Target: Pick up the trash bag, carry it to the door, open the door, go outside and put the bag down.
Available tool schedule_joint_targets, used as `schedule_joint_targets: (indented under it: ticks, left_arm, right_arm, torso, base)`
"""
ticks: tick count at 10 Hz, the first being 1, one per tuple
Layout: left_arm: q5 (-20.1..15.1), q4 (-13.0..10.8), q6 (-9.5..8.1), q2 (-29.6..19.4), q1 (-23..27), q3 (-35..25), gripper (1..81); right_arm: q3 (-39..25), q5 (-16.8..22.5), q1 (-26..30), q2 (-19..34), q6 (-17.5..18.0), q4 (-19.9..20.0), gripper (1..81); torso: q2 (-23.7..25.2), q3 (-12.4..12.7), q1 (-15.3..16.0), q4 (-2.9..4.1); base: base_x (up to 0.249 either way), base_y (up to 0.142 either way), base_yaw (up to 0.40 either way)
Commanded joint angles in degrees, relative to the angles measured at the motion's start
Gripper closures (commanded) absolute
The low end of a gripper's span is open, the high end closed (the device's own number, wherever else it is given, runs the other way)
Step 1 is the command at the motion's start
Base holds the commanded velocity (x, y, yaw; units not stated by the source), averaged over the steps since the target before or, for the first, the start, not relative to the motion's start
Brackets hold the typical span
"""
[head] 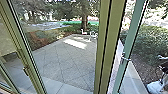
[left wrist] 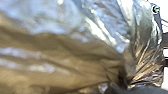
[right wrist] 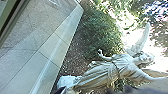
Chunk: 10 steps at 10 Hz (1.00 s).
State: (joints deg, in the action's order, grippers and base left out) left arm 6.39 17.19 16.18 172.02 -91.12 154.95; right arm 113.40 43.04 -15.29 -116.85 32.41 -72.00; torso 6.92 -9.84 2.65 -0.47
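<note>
The trash bag [left wrist: 62, 57], shiny and translucent, is bunched into a tight neck in the left wrist view. My left gripper [left wrist: 122, 87] is dark at that neck and shut on it. Tall green-framed glass stands close ahead in the head view. To the right of the thick centre posts, a paler green door edge [head: 130, 37] carries a handle [head: 125, 59]. Whether that door stands ajar, I cannot tell.
Outside lies a paved yard [head: 67, 60] with white chairs [head: 93, 34] and a tree [head: 84, 22]. A pale winged statue [right wrist: 112, 70] stands in the planting bed on the right, near bushes [right wrist: 100, 32]. A kerb-like edge borders the paving there.
</note>
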Motion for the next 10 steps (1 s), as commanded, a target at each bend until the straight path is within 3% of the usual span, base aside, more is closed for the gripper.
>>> schedule_joint_targets:
  ticks: [1,2,6,7,8,9,10]
  left_arm:
    - [-3.9,0.2,-0.27,-0.3,1.3,0.0,81.1]
    - [-3.9,0.2,-0.27,-0.2,1.3,0.1,81.1]
    - [-4.3,0.2,-0.27,-0.3,1.3,0.0,81.1]
    - [-4.3,0.2,-0.27,-0.3,1.2,0.0,81.1]
    - [-4.3,0.1,-0.27,-0.3,1.1,0.0,81.1]
    - [-4.3,0.1,-0.27,-0.3,1.1,0.0,81.1]
    - [-4.4,0.1,-0.27,-0.2,1.1,0.1,81.1]
  right_arm:
    - [3.3,1.5,7.1,2.9,0.1,-1.6,1.0]
    - [5.0,0.3,6.2,3.2,0.1,-1.2,1.0]
    - [10.2,-4.7,4.5,3.4,0.2,-0.5,1.0]
    - [11.2,-5.8,4.0,3.4,-0.1,-0.5,1.0]
    - [12.4,-6.9,3.5,3.7,0.0,-0.6,1.0]
    - [13.9,-8.8,3.4,3.7,0.0,-0.4,1.0]
    - [15.5,-10.3,3.0,3.4,0.0,-0.5,1.0]
  torso:
    - [0.0,0.0,0.0,-4.99]
    - [0.0,0.0,0.0,-5.74]
    - [0.0,0.0,0.0,-11.57]
    - [0.0,0.0,0.0,-9.33]
    - [0.0,0.0,0.0,-10.86]
    - [0.0,0.0,0.0,-11.78]
    - [0.0,0.0,0.0,-12.02]
  base:
    - [0.0,0.0,0.0]
    - [0.0,0.0,0.0]
    - [0.0,0.0,0.0]
    - [0.0,0.0,0.0]
    - [0.0,0.0,0.0]
    - [0.0,0.0,0.0]
    - [0.0,0.0,0.0]
